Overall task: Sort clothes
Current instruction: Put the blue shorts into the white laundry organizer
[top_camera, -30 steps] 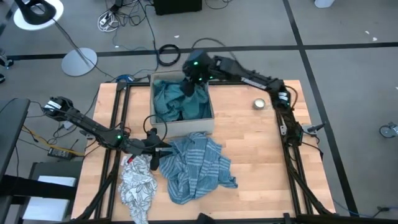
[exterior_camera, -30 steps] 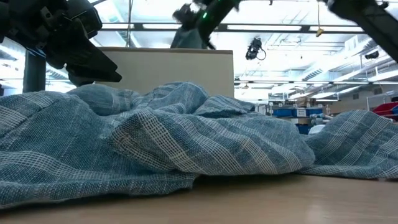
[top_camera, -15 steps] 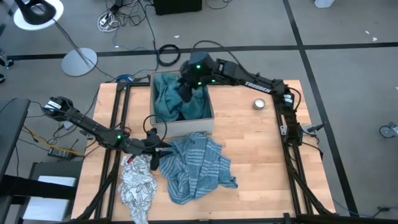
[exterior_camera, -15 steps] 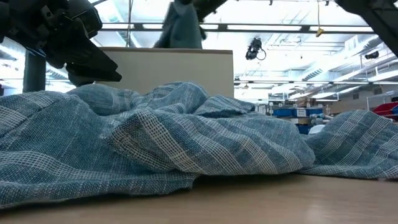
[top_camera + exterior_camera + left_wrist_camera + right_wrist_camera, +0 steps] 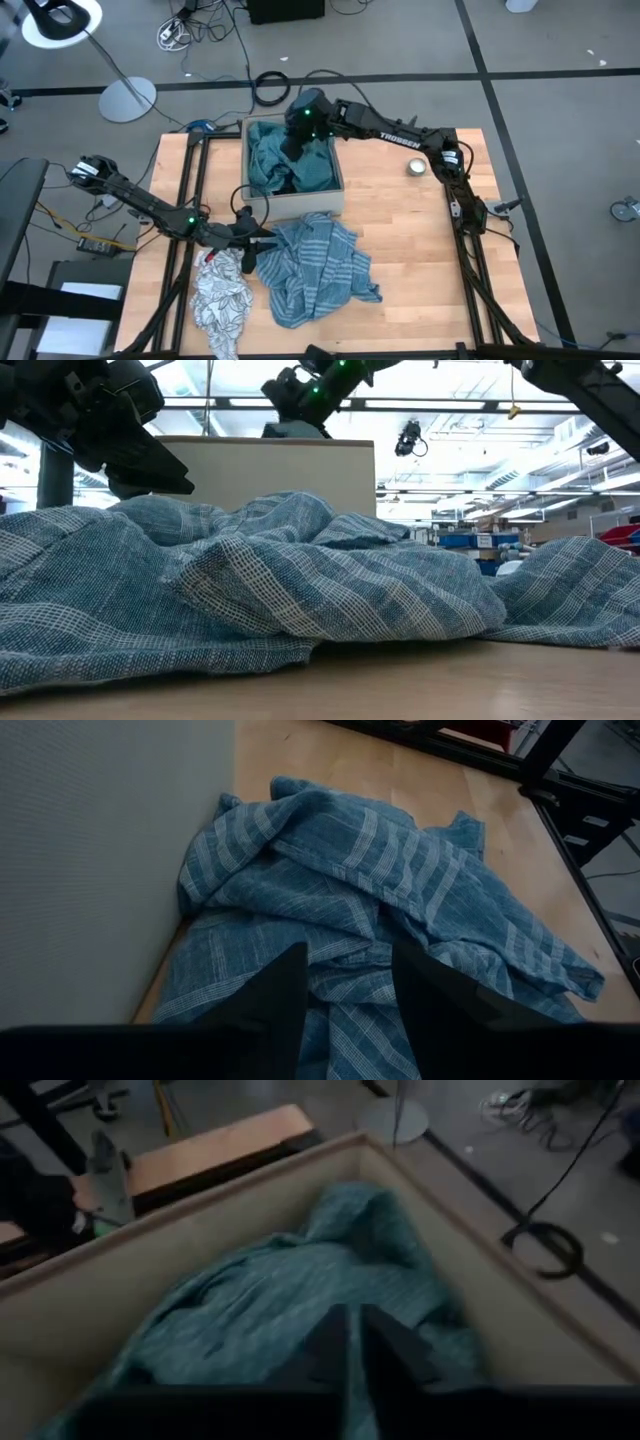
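- Right gripper [image 5: 296, 140] sits over the cardboard box [image 5: 339, 186], fingers closing above the teal garment [image 5: 272, 165], which bunches inside the box.
- Left gripper [image 5: 345, 982] hangs low over the blue-striped shirt [image 5: 312, 265], fingers parted, gripping nothing.
- The shirt's edge presses the box's wall; the patterned piece [image 5: 222, 300] lies at the tabletop [image 5: 420, 250] front-left edge.
- Open room: right half.

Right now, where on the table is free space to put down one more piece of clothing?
The bare wood right of the cardboard box and the striped blue garment is free, except the small round object. The left front is crowded: patterned cloth, left gripper. The right gripper is over the box.
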Controlling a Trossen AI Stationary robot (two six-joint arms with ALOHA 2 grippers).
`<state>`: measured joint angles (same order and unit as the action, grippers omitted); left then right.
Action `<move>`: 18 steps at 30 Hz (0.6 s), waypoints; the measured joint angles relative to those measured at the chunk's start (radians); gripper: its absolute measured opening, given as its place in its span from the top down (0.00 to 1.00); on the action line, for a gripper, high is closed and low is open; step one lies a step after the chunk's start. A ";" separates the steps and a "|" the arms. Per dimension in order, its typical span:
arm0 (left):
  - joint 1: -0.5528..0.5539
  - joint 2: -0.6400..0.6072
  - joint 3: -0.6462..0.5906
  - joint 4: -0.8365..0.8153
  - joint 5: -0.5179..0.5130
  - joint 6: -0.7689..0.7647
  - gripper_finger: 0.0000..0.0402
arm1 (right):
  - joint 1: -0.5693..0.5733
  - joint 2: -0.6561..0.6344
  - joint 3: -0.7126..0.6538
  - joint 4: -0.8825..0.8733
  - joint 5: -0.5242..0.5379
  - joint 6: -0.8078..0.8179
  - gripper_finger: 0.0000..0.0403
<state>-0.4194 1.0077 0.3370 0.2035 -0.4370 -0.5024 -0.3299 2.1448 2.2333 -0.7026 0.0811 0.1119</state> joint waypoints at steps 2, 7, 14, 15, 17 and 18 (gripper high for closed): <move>0.000 0.000 0.000 0.000 0.000 0.000 0.62 | -0.001 -0.004 0.000 0.016 -0.001 -0.030 0.98; 0.000 0.000 0.000 0.000 0.000 0.000 0.62 | 0.006 -0.014 0.028 0.025 -0.008 -0.050 0.85; 0.000 0.000 0.000 -0.009 0.000 0.000 0.62 | 0.008 -0.034 0.075 -0.217 -0.007 -0.058 0.64; 0.000 0.000 0.000 -0.009 0.000 0.000 0.62 | 0.012 -0.045 0.075 -0.255 -0.006 -0.061 0.62; 0.000 0.000 0.000 -0.013 0.000 0.000 0.62 | 0.028 -0.066 0.075 -0.330 -0.006 -0.061 0.60; 0.000 0.000 0.000 -0.014 0.000 0.000 0.62 | 0.038 -0.080 0.075 -0.367 -0.006 -0.061 0.59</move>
<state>-0.4194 1.0077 0.3370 0.1899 -0.4370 -0.5022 -0.2924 2.0648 2.3085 -1.0700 0.0749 0.0504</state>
